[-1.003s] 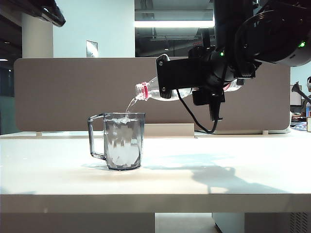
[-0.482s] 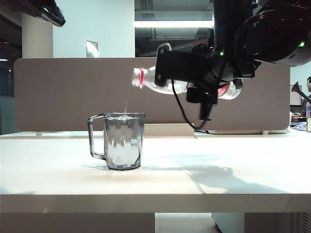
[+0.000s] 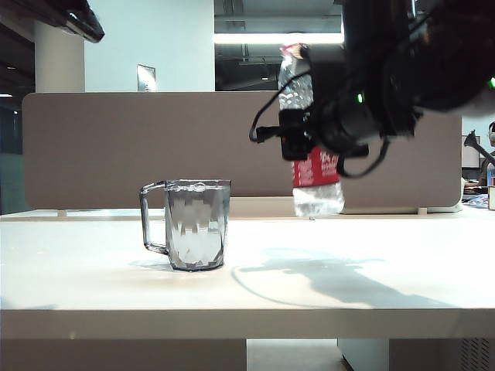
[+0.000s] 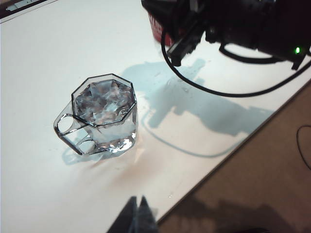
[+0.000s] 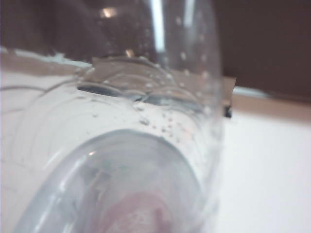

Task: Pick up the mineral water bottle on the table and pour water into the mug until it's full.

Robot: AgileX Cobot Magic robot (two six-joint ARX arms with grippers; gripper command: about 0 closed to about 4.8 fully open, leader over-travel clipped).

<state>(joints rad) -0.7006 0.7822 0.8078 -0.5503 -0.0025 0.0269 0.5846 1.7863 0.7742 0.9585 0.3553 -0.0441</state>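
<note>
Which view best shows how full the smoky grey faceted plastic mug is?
The exterior view: the smoky grey faceted plastic mug is side-on and unobstructed, its water reaching about the rim. The left wrist view looks down on it, showing only the rippled surface. The right wrist view shows just the clear bottle, no mug.

Taupe divider panel [image 3: 116, 147] under a bright ceiling strip light [image 3: 271, 38]

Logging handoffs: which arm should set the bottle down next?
Right: its gripper already holds the clear red-labelled plastic bottle upright above the white table. The left gripper hangs well above and away from the full grey faceted mug.
</note>
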